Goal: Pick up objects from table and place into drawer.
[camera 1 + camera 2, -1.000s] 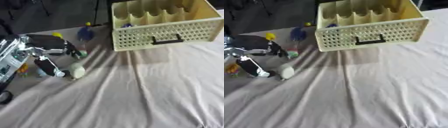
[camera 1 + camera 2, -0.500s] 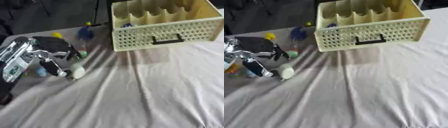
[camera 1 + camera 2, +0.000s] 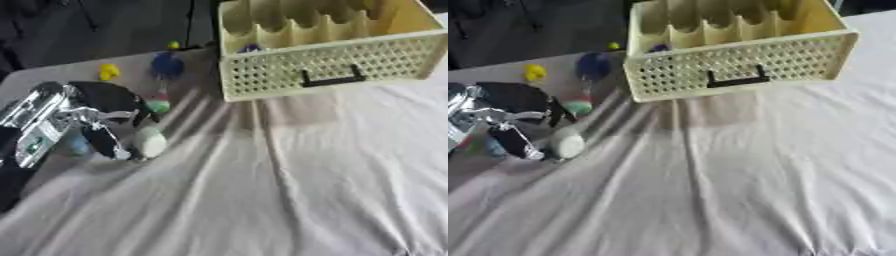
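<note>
Pale rounded obj (image 3: 151, 142) lies on the wrinkled cloth (image 3: 289, 190) covering the desk, just beside our left hand (image 3: 92, 120), on its drawer side. Fingers are curled down next to it, thumb tip close to its near edge; whether anything is actually pinched, we cannot tell. Contact w/ obj also unclear.

Step, as we judge it: closing in for a pick, nothing lifted yet. Next move calls for getting fingers round the pale obj, lifting clear of the cloth folds, then carrying up and across to the drawer.

Other small items near the hand: green-and-red piece (image 3: 158, 106) just beyond the fingers, blue obj (image 3: 167, 64) and yellow obj (image 3: 108, 72) further out, a bluish bit (image 3: 77, 145) tucked under the hand.

Drawer (image 3: 328, 62), cream, perforated front w/ dark handle (image 3: 332, 80), sits well apart from the hand, far side. Divided into compartments; one small bluish item (image 3: 250, 48) in the compartment nearest the hand, rest look empty. Right hand not seen.
</note>
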